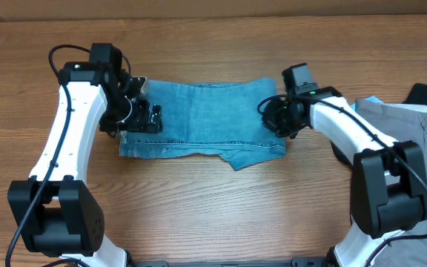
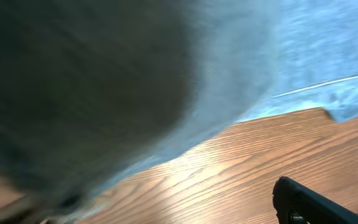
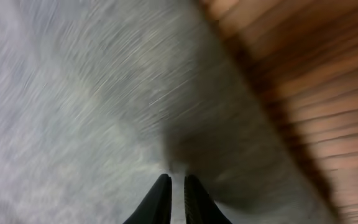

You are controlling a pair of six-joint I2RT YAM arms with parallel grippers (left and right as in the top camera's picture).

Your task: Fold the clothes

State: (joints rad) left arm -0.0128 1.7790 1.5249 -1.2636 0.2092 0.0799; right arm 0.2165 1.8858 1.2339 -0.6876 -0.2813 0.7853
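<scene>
R pincer [image 3: 177, 179] near-closed, prob. nipping jeans [image 1: 206, 119]; L pincer [image 1: 149, 117] gaping at opposite end.

Lt-blue denim jeans [image 1: 206, 119], wood-grain brown table [image 1: 199, 215], grey trousers [image 1: 406, 122]

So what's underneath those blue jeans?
Only the wooden table shows around the jeans. The denim layers cover everything directly beneath, so nothing else can be confirmed there.

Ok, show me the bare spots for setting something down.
Free: the wide table strip between the jeans and the near edge, and the narrower strip behind them. Crowded: the jeans' ends under the left gripper and right gripper, and the right side with grey trousers.
</scene>
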